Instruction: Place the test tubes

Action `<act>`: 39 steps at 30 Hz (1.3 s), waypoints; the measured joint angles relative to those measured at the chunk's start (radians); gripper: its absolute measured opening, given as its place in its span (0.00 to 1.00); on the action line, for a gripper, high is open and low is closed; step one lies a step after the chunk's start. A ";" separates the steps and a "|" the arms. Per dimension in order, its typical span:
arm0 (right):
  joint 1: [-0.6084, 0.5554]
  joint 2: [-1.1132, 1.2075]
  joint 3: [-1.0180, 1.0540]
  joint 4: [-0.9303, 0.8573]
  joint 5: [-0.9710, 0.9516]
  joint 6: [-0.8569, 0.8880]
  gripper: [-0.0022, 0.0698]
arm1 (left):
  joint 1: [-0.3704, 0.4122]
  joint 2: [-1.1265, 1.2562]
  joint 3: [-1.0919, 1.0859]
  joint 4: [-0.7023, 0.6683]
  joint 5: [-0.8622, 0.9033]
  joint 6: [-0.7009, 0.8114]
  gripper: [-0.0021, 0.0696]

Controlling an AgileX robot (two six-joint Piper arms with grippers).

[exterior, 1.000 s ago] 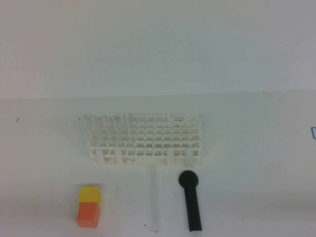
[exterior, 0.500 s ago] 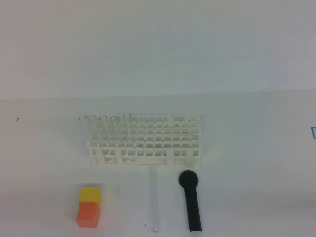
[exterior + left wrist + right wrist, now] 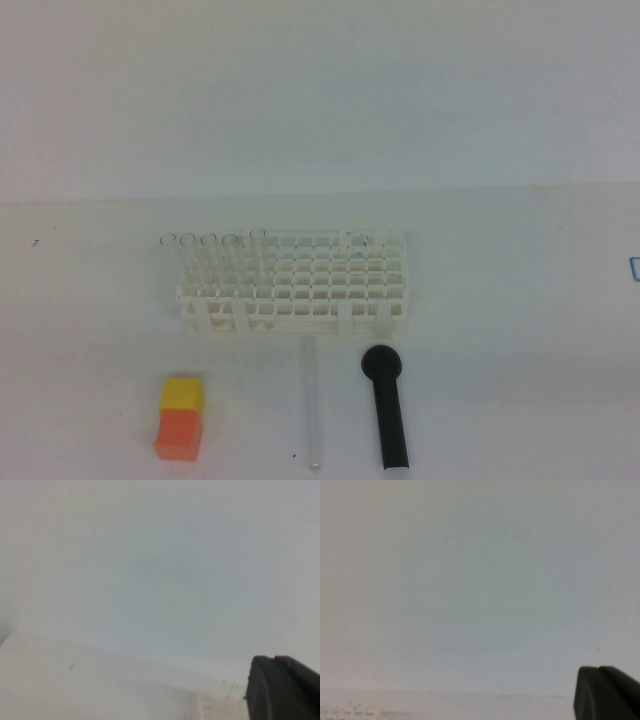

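A white test tube rack (image 3: 293, 287) stands mid-table in the high view, with several clear tubes (image 3: 205, 262) upright in its left end. One clear test tube (image 3: 312, 402) lies flat on the table in front of the rack, pointing toward the near edge. Neither arm appears in the high view. A dark part of my left gripper (image 3: 282, 690) shows at the corner of the left wrist view, with a pale trace of the rack (image 3: 215, 705) beside it. My right gripper (image 3: 607, 694) shows the same way in the right wrist view, over bare table and wall.
A black tool with a round head (image 3: 385, 405) lies just right of the loose tube. An orange block with a yellow block just behind it (image 3: 181, 417) sits at the front left. A blue mark (image 3: 634, 267) is at the table's right edge.
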 joint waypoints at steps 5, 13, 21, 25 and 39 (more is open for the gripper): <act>0.000 0.083 -0.142 -0.002 0.193 0.000 0.03 | 0.000 0.133 -0.146 0.108 0.294 0.008 0.03; 0.000 0.209 -0.239 -0.002 0.467 0.000 0.03 | 0.000 0.263 -0.096 0.012 0.407 -0.035 0.03; 0.000 0.214 -0.239 -0.002 0.537 0.005 0.03 | 0.000 0.523 -0.096 -0.370 0.479 0.200 0.03; 0.000 0.214 -0.239 -0.002 0.558 0.031 0.03 | 0.000 0.669 -0.096 -0.580 0.461 0.378 0.09; 0.000 0.222 -0.239 -0.061 0.712 0.041 0.03 | -0.554 1.111 -0.261 -0.588 0.119 0.423 0.17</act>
